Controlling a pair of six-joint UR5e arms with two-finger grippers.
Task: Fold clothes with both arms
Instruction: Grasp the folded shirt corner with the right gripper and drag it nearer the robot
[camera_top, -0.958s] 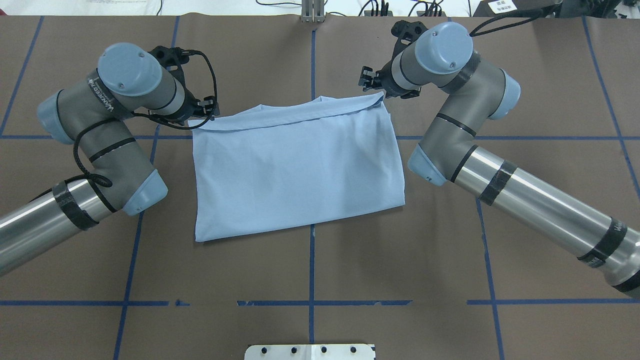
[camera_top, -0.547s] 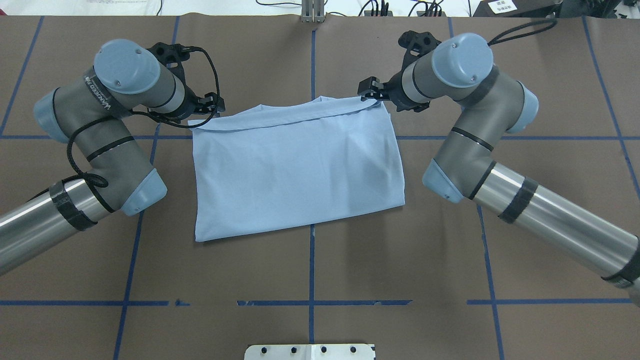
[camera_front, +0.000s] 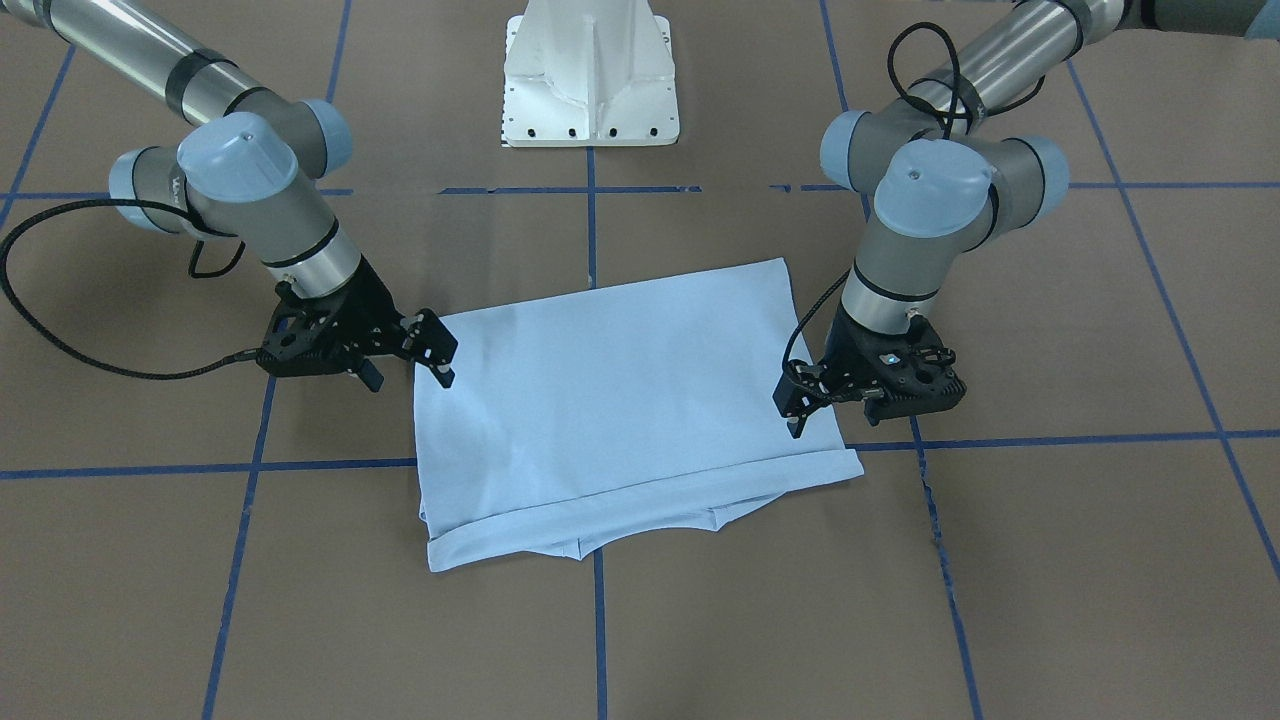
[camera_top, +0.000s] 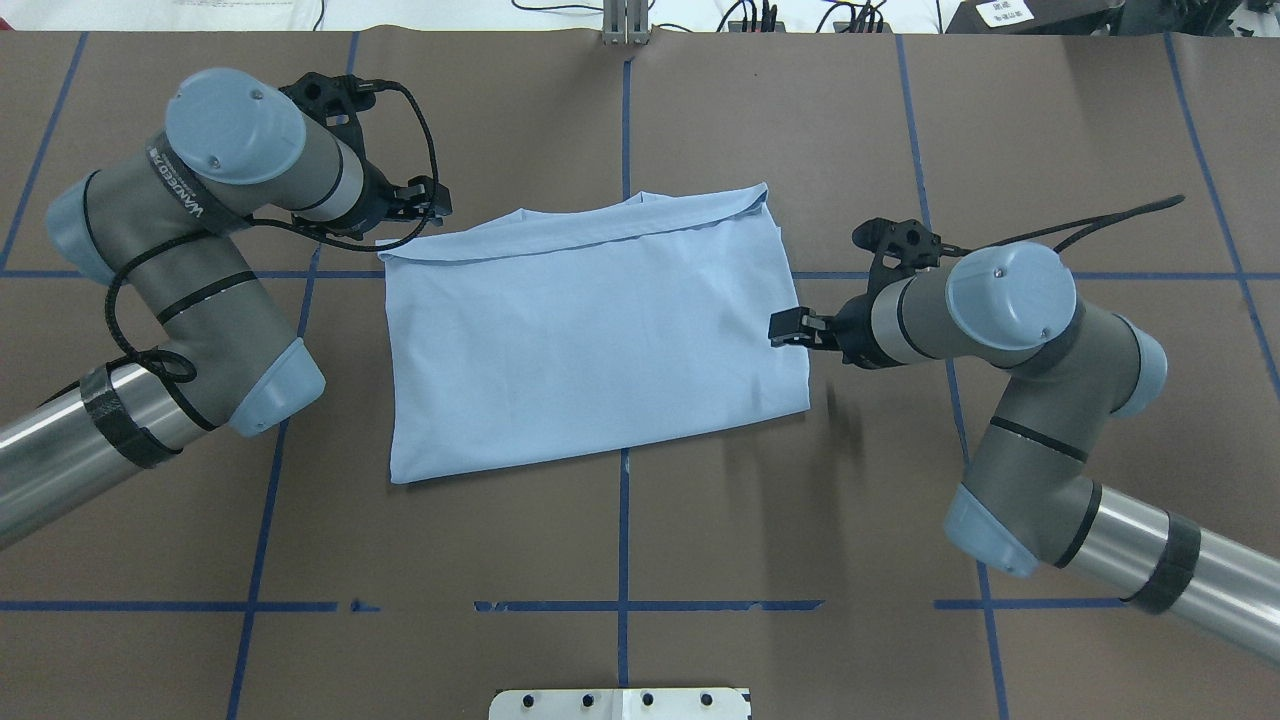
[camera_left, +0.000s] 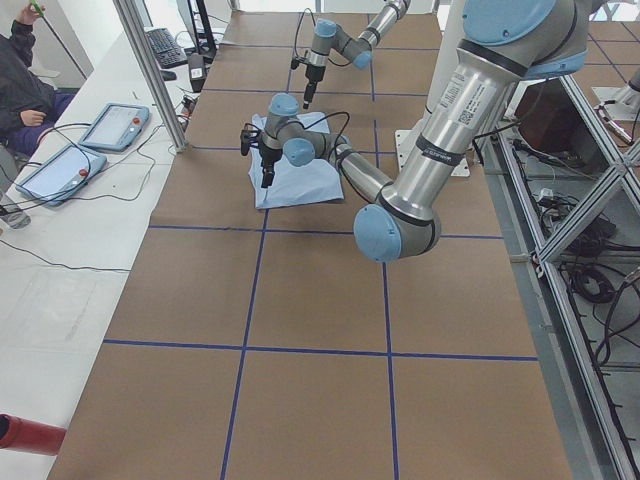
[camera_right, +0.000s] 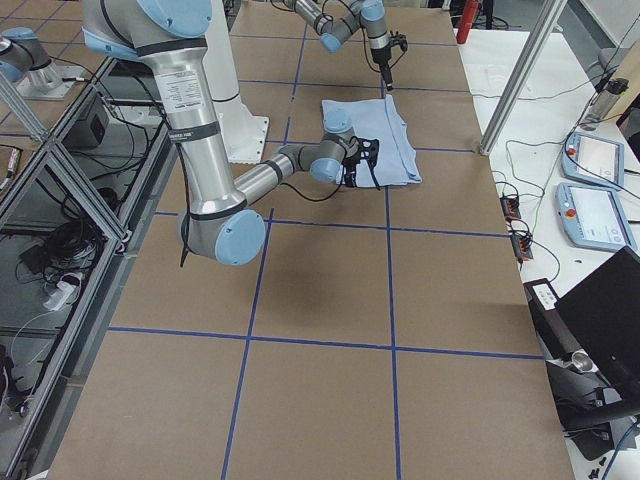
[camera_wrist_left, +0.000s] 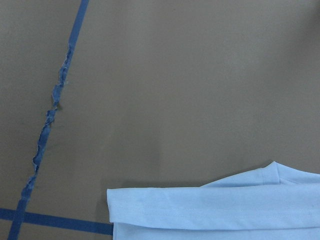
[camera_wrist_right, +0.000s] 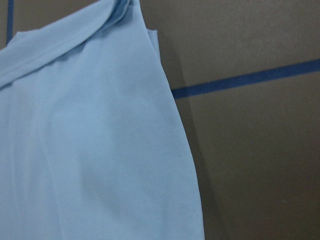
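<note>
The pale blue T-shirt (camera_top: 600, 340) (camera_front: 620, 400) lies flat on the brown table, folded into a rectangle, with a folded band along its far edge. My left gripper (camera_top: 420, 205) (camera_front: 828, 412) hovers at the shirt's far-left corner, open and holding nothing. My right gripper (camera_top: 800, 332) (camera_front: 412, 372) sits at the middle of the shirt's right edge, open and empty. The left wrist view shows the shirt's corner (camera_wrist_left: 215, 210) on bare table, with no fingers in sight. In the right wrist view a broad stretch of the shirt shows, with its right edge (camera_wrist_right: 100, 150).
The white pedestal base (camera_front: 590, 80) (camera_top: 620, 703) stands at the robot's side of the table. Blue tape lines (camera_top: 624, 560) cross the brown surface. Tablets (camera_left: 115, 125) and a seated person (camera_left: 20, 70) are beyond the far edge, past an aluminium post (camera_left: 150, 70).
My right arm has swung from the shirt's far-right corner back toward the robot, to the middle of the right edge. The left arm shifted slightly. The shirt has not moved.
</note>
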